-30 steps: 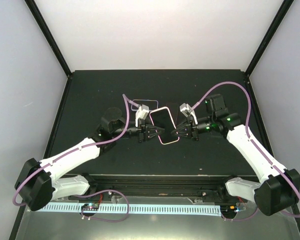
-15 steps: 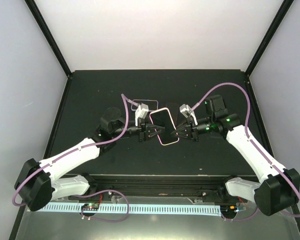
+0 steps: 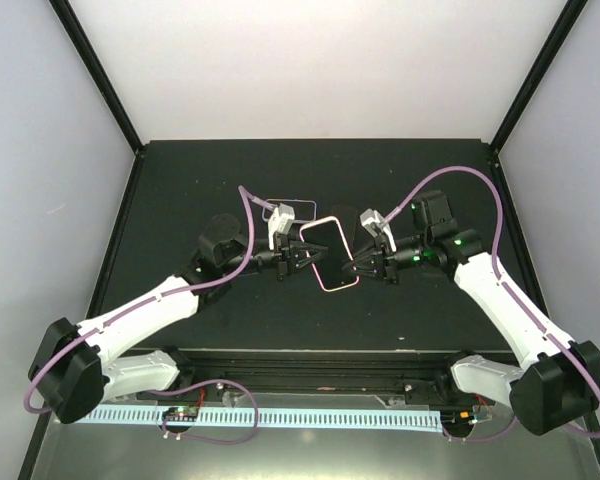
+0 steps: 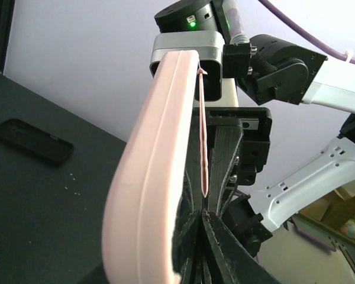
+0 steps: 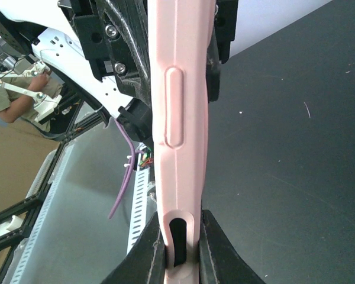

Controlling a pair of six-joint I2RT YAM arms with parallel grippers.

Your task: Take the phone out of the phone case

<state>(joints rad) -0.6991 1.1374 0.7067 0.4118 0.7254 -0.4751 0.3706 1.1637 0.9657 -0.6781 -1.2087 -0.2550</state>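
You see a plain salmon-pink phone case [image 5: 180, 118] with no print, framing the black screen of the phone [image 3: 326, 248]. The left gripper [image 3: 307, 256] and right gripper [image 3: 353, 267] are both black. The left arm [image 3: 150, 305] and right arm [image 3: 510, 305] are white with black joints, each trailing a purple cable [image 3: 458, 166]. A green light [image 3: 461, 238] glows at 3 o'clock of the phone. The table [image 3: 230, 180] is matte black. At 11 o'clock of the phone, a spare case [image 3: 288, 208] shows only a pale outline. The walls [image 3: 330, 60] are off-white with a lavender cast. At 6 o'clock runs a pale blue-white slotted strip [image 3: 310, 416].
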